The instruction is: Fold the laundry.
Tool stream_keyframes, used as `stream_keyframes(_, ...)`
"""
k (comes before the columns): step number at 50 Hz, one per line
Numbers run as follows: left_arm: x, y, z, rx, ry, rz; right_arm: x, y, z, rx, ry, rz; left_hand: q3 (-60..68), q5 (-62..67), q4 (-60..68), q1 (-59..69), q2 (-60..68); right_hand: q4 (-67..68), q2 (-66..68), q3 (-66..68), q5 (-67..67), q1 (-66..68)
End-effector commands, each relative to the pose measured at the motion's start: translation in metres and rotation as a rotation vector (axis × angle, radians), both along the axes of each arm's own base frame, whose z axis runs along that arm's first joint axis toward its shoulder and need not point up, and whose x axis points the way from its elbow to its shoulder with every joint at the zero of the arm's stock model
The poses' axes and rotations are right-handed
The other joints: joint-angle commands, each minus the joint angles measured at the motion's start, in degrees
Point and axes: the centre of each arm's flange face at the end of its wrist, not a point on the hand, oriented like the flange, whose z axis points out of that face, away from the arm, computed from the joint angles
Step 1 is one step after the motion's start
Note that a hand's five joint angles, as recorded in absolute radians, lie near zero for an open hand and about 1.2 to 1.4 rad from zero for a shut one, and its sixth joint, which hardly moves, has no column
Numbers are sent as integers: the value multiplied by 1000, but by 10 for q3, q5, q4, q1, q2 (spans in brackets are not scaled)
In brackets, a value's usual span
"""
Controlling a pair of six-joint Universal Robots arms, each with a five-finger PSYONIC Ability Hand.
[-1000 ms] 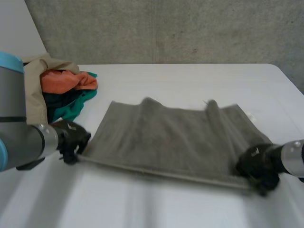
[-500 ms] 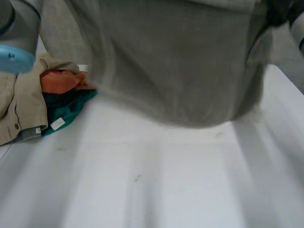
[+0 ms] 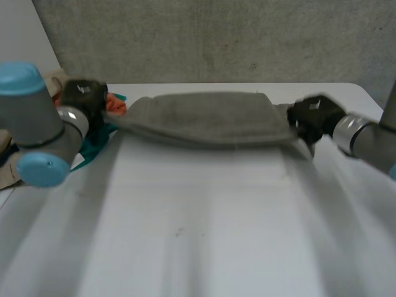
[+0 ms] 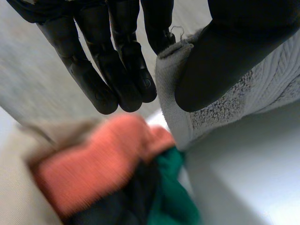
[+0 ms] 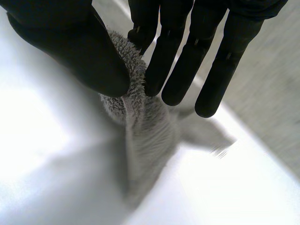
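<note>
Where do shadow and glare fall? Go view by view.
Head view: the towel lays a thin dark band on the table along its near edge. Left wrist view: the table under the towel is shaded grey. Right wrist view: the table glares white beside the towel, grey shadow beneath it.

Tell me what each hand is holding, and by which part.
Both pinch the grey towel: the left hand at one end's corner, the right hand at the opposite end.
</note>
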Motion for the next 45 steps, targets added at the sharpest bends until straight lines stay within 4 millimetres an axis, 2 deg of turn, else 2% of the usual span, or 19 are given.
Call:
stream_keyframes(1,3,6,-30,76,-65,7,-7,0,-51,139,18,-65,117,133,114,133,113,88,100,94,79,134)
stream_keyframes(2,4,6,-29,73,-65,12,-8,0,-52,152,4,-82,117,133,114,133,113,28,40,33,19,74)
stream_keyframes(3,6,6,-24,66,-63,21,-11,-1,-52,172,-33,-121,117,133,114,133,113,-128,-116,-122,-137,-82)
stream_keyframes(5,8,6,-19,54,-59,26,-14,-4,-51,182,-71,-164,117,133,114,133,113,-233,-221,-227,-242,-187)
stream_keyframes(7,11,6,-12,41,-55,34,-20,-6,-49,194,-122,-232,117,133,114,133,113,-277,-265,-271,-286,-231)
stream_keyframes(11,16,8,-2,24,-49,41,-33,-12,-47,189,-181,-357,117,133,114,133,113,-331,-319,-325,-340,-285)
stream_keyframes(15,17,12,4,16,-42,40,-38,-19,-49,169,-215,-409,117,133,114,133,113,-334,-323,-329,-344,-288)
stream_keyframes(22,17,15,8,12,-32,32,-35,-31,-57,159,-252,-390,117,133,114,133,113,-338,-326,-332,-347,-292)
stream_keyframes(29,18,16,9,15,-17,35,-28,-36,-66,252,-345,-382,117,133,114,133,113,-382,-370,-376,-391,-335)
stream_keyframes(33,17,17,8,24,-13,33,-26,-36,-71,290,-342,-384,117,133,114,133,113,-388,-376,-383,-397,-342)
stream_keyframes(37,16,19,7,32,-16,33,-25,-38,-75,288,-321,-373,117,133,114,133,113,-360,-348,-354,-369,-314)
stream_keyframes(39,15,20,8,34,-16,31,-25,-41,-76,278,-314,-366,117,133,114,133,113,-295,-283,-289,-304,-248)
stream_keyframes(42,15,23,7,49,-26,31,-26,-45,-76,255,-293,-365,117,133,114,133,113,113,125,119,104,160)
stream_keyframes(45,16,28,7,69,-35,29,-28,-44,-70,246,-268,-367,117,133,114,133,113,115,127,121,106,161)
